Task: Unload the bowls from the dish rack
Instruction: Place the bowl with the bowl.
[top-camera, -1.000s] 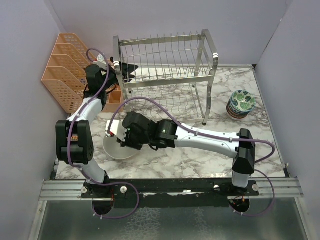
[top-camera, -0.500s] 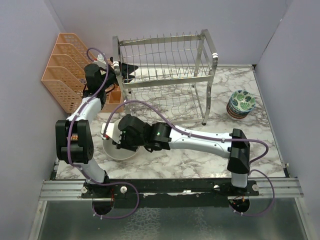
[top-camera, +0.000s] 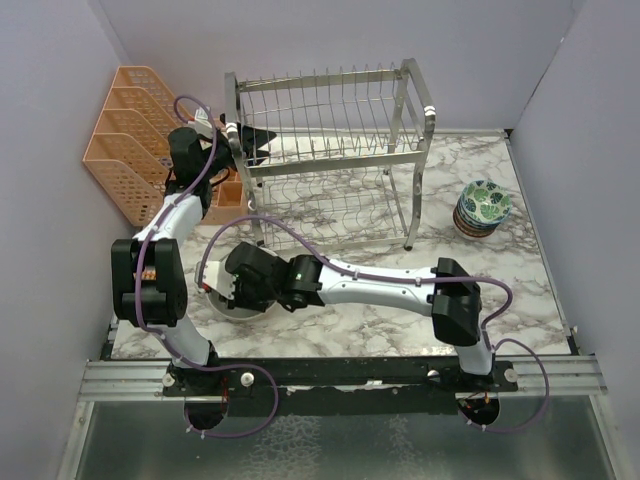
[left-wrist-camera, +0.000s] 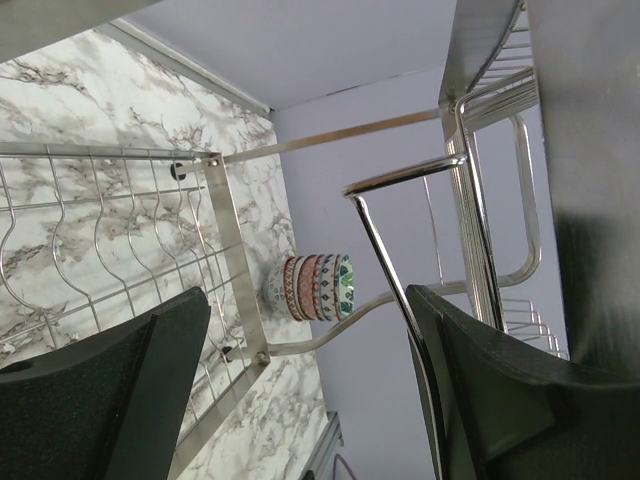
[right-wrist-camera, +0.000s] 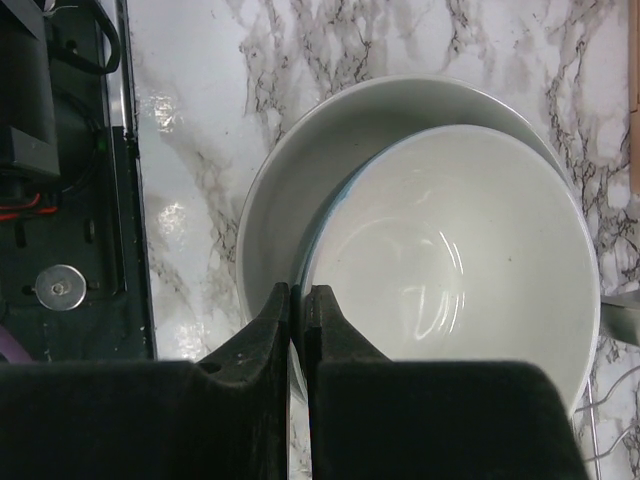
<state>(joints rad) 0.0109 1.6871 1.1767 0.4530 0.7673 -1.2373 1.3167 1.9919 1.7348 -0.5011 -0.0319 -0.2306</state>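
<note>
Two large bowls sit nested at the table's near left. The outer one is cream (right-wrist-camera: 290, 170). The inner one (right-wrist-camera: 450, 280) has a teal edge, and my right gripper (right-wrist-camera: 299, 300) is shut on its near rim. From above, that gripper (top-camera: 222, 288) covers most of the bowls (top-camera: 232, 310). My left gripper (top-camera: 260, 143) stands open at the upper left corner of the dish rack (top-camera: 330, 150). In the left wrist view a chrome tube of the rack (left-wrist-camera: 385, 255) runs between its open fingers (left-wrist-camera: 110, 400), touching nothing I can see. A stack of small patterned bowls (top-camera: 483, 207) stands on the table at the right.
An orange mesh organizer (top-camera: 130, 130) stands against the left wall, close behind the left arm. The small bowl stack (left-wrist-camera: 315, 287) also shows through the rack's wires. The black mounting rail (top-camera: 340, 375) runs along the near edge. Purple walls close in the table.
My right arm has swung left and toward the near edge, carrying the teal-edged bowl down into the cream one. The left arm has stayed still.
</note>
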